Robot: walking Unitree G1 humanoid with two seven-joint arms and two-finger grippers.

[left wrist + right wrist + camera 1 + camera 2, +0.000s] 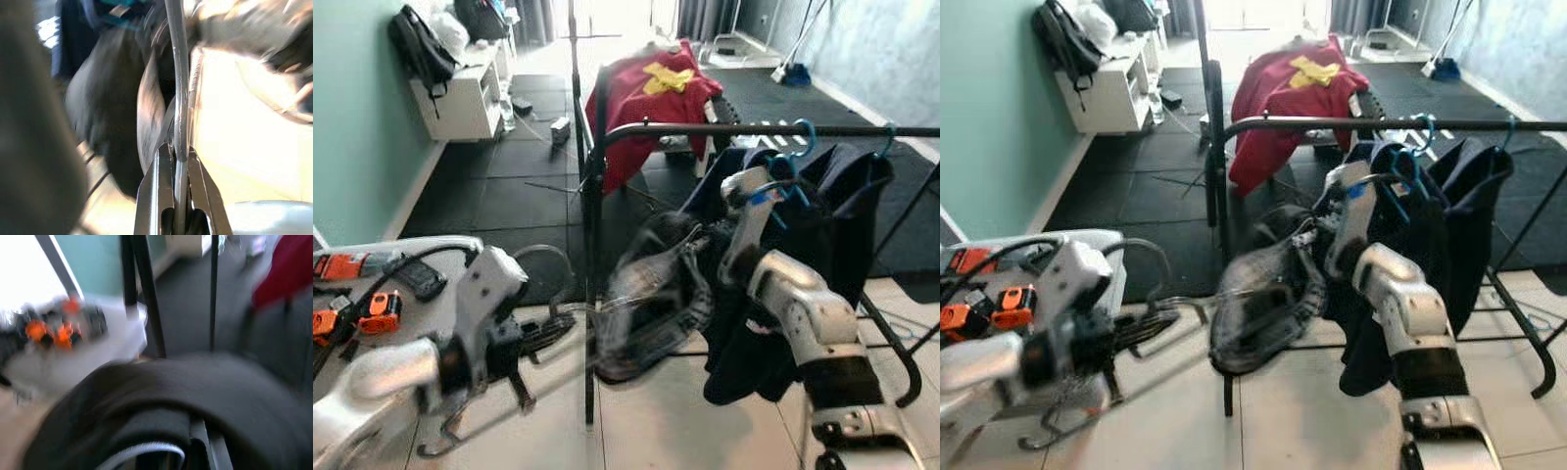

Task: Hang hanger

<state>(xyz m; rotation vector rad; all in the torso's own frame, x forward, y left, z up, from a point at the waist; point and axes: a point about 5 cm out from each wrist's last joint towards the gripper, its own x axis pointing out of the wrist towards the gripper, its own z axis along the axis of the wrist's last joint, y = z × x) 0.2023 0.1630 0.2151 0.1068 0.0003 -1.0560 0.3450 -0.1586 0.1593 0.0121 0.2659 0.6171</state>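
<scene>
My right gripper holds a dark grey garment (pixel 651 299), blurred, in front of the black clothes rail (pixel 754 129) and below it. My left gripper (pixel 540 335) sits low on the left, shut on a thin metal hanger's wire; its fingers (pixel 157 191) pinch the wire in the left wrist view. My right arm reaches up on the right, and its gripper (pixel 700 245) goes into the dark garment (pixel 161 396), which hides the fingertips. Blue hangers (pixel 793 157) with navy clothes hang on the rail at the right.
The rack's black upright (pixel 592 245) stands just behind the garment. A red cloth (pixel 646 98) lies draped behind the rack. A white shelf (pixel 460 98) with bags stands at the back left by the teal wall. Orange tools (pixel 372 308) lie on a surface at the left.
</scene>
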